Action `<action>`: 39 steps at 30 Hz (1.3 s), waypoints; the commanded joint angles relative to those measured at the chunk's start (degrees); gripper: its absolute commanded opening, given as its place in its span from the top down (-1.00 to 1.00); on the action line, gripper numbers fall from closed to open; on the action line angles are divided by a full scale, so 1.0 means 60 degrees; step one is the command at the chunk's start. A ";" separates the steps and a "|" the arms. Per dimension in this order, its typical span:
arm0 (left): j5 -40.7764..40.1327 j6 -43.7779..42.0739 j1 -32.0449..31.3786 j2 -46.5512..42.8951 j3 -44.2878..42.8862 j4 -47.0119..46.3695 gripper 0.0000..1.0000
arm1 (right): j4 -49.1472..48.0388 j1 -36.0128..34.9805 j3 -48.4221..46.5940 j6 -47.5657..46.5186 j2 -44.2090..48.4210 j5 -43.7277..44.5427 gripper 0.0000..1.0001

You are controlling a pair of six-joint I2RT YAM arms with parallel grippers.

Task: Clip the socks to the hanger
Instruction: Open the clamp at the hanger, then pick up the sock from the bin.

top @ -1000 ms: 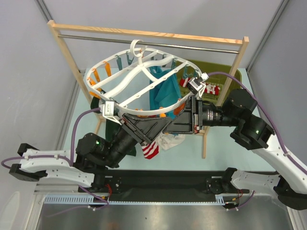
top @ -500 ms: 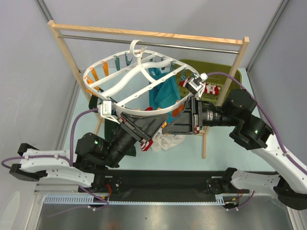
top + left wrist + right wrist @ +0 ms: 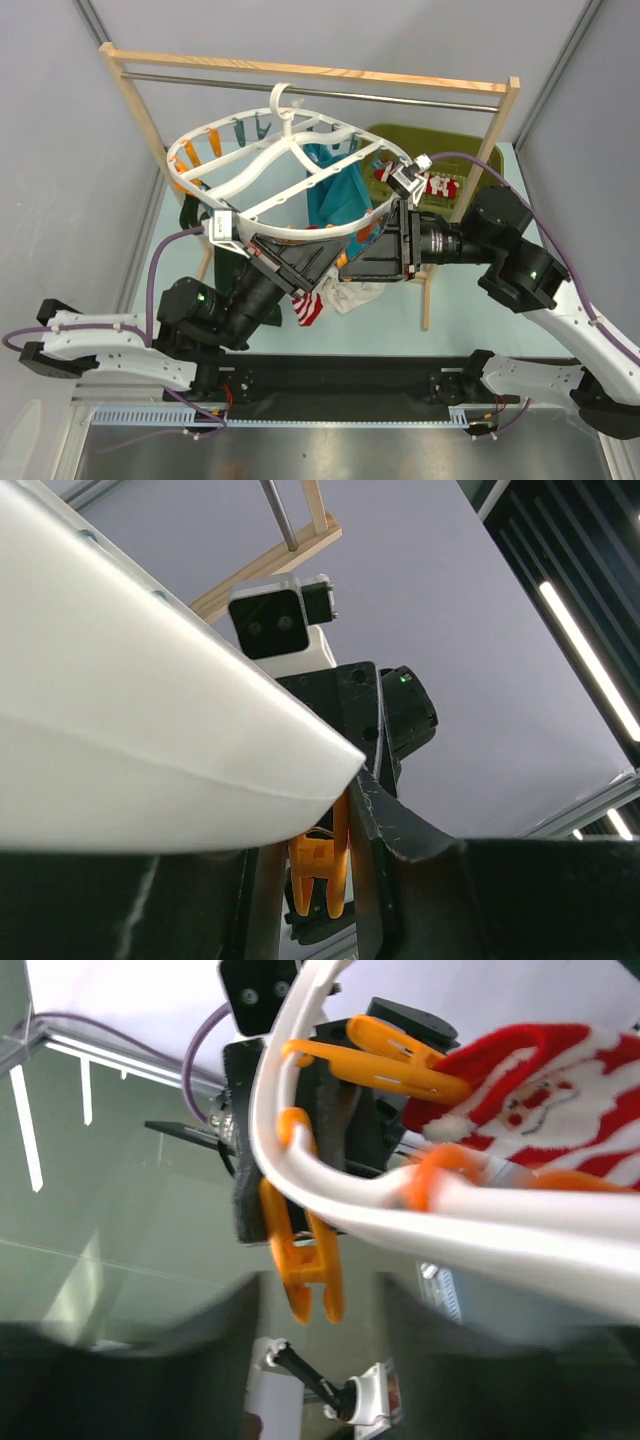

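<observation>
Left claw (image 3: 312, 825): together on an orange clip (image 3: 320, 875). The two dark fingers press it from both sides, just under the white rim of the hanger (image 3: 120, 730).
Right claw (image 3: 320, 1310): the fingers stand apart with nothing between them, and it faces along the rim toward the left arm.
Socks: in the right wrist view, a Santa sock (image 3: 540, 1100) sits in the mouth of a second orange clip (image 3: 400, 1055) at the rim. In the top view, a striped sock (image 3: 309, 306) hangs below the near rim, under the left arm. I cannot tell if they are the same sock.
Step, as I judge: the left claw squeezes a clip to open it for a sock.
Risk: the clip slips out of the fingers, or the sock drops to the table (image 3: 450, 300).
Cause: the hanger hangs only by its hook on the wooden rack (image 3: 300, 68), so it can swing away under a push. Both arms also crowd under the same part of the rim and may bump.
Change from a second ago: the left claw has come together and the right one has widened a lot. The hanger's left rim now sits further left and higher in the top view, and less of the striped sock shows.
</observation>
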State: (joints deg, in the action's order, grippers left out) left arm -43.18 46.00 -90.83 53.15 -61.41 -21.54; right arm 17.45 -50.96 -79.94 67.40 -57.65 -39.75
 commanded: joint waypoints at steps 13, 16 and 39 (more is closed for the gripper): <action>-0.0010 0.0361 -0.0053 -0.0142 -0.0459 0.0807 1.00 | 0.2863 0.0437 -0.0724 -0.3041 0.1184 0.2827 -0.99; 0.0019 0.0478 -0.0053 -0.0171 -0.0400 0.0909 1.00 | 0.4017 0.0437 -0.0914 -0.3891 0.1550 0.4040 -0.99; -0.0538 0.0947 -0.0024 -0.0976 0.0142 0.1539 1.00 | 1.1222 0.0363 0.0595 -0.0604 0.2290 1.6136 0.23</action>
State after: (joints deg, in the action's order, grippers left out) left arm -43.86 51.70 -90.89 48.47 -60.84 -11.84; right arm 75.29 -48.66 -75.09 56.45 -35.75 40.07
